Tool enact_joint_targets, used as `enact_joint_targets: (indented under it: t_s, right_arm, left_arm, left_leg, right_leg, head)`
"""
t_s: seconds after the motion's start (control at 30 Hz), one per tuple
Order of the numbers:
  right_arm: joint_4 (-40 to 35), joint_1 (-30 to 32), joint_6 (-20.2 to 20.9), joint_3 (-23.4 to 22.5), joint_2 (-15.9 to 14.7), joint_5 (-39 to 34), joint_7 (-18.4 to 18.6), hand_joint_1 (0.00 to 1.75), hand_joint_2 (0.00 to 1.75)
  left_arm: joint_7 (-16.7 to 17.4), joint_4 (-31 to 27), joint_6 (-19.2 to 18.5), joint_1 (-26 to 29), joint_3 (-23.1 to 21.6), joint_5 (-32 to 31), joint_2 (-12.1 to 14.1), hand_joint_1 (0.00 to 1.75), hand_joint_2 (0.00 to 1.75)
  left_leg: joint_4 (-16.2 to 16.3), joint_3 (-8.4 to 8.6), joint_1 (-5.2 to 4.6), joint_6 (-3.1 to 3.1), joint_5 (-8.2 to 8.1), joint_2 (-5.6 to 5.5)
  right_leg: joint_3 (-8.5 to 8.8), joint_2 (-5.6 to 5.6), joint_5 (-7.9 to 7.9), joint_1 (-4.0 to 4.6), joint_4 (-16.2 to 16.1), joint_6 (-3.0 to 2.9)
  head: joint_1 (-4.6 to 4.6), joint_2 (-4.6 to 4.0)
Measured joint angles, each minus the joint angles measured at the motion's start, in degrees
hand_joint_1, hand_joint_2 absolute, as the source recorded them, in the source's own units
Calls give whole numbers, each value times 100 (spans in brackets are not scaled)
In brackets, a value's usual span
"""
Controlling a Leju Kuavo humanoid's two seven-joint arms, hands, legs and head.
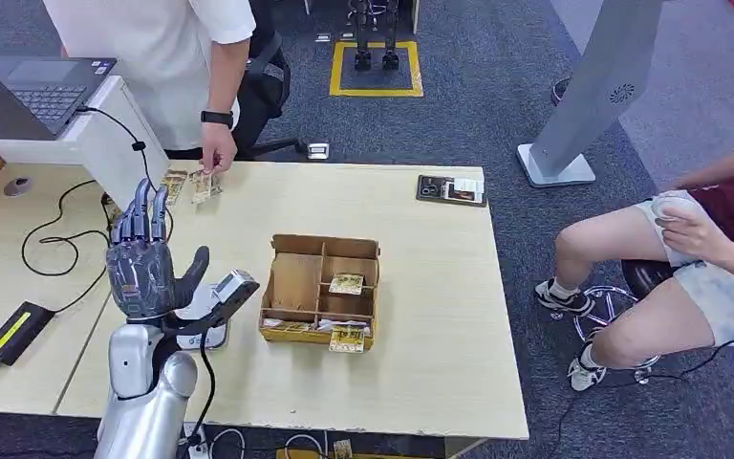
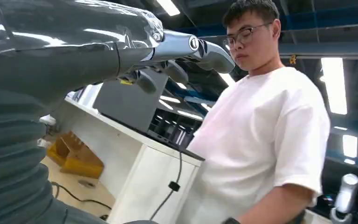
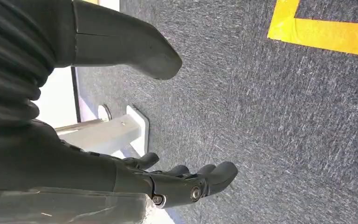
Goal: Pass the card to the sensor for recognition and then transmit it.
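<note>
My left hand (image 1: 143, 263) is raised above the table's (image 1: 420, 373) left part, fingers stretched upward and apart, holding nothing. Just right of it a grey-and-white sensor (image 1: 218, 304) stands on the table. A cardboard box (image 1: 298, 285) with compartments holds several cards (image 1: 346, 284) in the table's middle. At the far edge a person's hand (image 1: 216, 153) pinches a card (image 1: 205, 187) beside more cards (image 1: 174, 182). In the left wrist view my extended fingers (image 2: 205, 49) reach toward the person in a white shirt (image 2: 265, 140). My right hand (image 3: 135, 175) hangs over the carpet, fingers apart and empty.
A laptop (image 1: 48, 86) sits on a white riser at the far left, with cables and a black adapter (image 1: 14, 330) beneath. A small dark tray (image 1: 451, 189) lies at the far right edge. A seated person (image 1: 688, 249) and a grey stand (image 1: 583, 105) are right of the table.
</note>
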Motion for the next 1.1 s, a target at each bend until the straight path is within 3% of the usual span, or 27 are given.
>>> enact_joint_targets:
  t_s: [0.27, 0.33, 0.37, 0.47, 0.5, 0.53, 0.57, 0.8, 1.03, 1.1]
  right_arm:
    - [0, 0, 0, 0, 0, 0, 0, 0, 175]
    - [0, 1, -2, -2, 0, -28, 0, 0, 175]
    - [-4, 21, -13, -13, 0, -76, 0, 0, 175]
    - [-63, 59, -18, -65, 2, -94, -35, 0, 175]
    - [-199, 106, 102, -161, 35, -155, -113, 0, 175]
    - [-620, 237, 435, -411, 201, -103, -229, 0, 175]
    - [-724, 261, 496, -470, 249, -59, -258, 0, 175]
    - [-1329, 328, 815, -867, 496, 46, -444, 0, 175]
    - [-1593, 356, 896, -1023, 586, 46, -470, 0, 175]
    - [-1633, 356, 905, -1049, 597, 46, -490, 0, 175]
  left_arm:
    - [0, 0, 0, 5, 0, 0, -2, 0, 175]
    - [-134, -45, 0, 36, 0, 95, -29, 0, 175]
    - [-476, -177, 0, 164, 0, 367, -94, 0, 175]
    - [-799, -417, 0, 427, -6, 639, -188, 0, 175]
    - [-1120, -668, 0, 746, -118, 751, -179, 0, 175]
    - [-2091, -1241, 0, 1582, -347, 1142, -168, 0, 175]
    - [-2177, -1322, 0, 1734, -418, 1224, -142, 0, 175]
    - [-2166, -1617, 0, 2377, -1250, 1700, 388, 0, 175]
    - [-1864, -1667, -2, 2621, -1950, 1838, 940, 0, 175]
    - [-1936, -1668, -2, 2655, -2212, 1921, 1078, 0, 175]
  left_leg:
    - [0, 0, 0, 0, 0, 0]
    - [0, -1, 0, 0, 0, 0]
    - [0, -1, 0, 0, -1, 1]
    - [0, -1, 0, 0, -1, 1]
    - [-1, -2, 0, 0, -1, 2]
    - [-1, -2, 0, -8, -12, 1]
    - [-1, -2, 0, -8, -13, 1]
    - [-2, -1, 1, -8, -13, 1]
    - [-1, 0, 0, -8, -13, 1]
    - [-2, 0, 0, -8, -13, 1]
  right_leg:
    - [0, 0, 0, 0, 0, 0]
    - [0, 0, 0, 0, 0, 0]
    - [-1, 0, 0, 0, 0, 0]
    - [-2, 0, 0, 0, 0, 0]
    - [-2, 1, -2, 0, 0, 1]
    - [-3, 0, -12, 0, 0, 7]
    - [-4, 0, -13, 0, -1, 7]
    - [-4, -1, -14, 0, 0, 7]
    - [-3, 0, -14, 0, -1, 7]
    - [-3, 0, -14, 0, -1, 7]
  head:
    - [0, 0]
    - [-2, 0]
    - [-2, 0]
    - [-2, 0]
    - [-2, 0]
    - [0, 0]
    - [-4, 0]
    - [-4, 0]
    - [-4, 0]
    - [-4, 0]
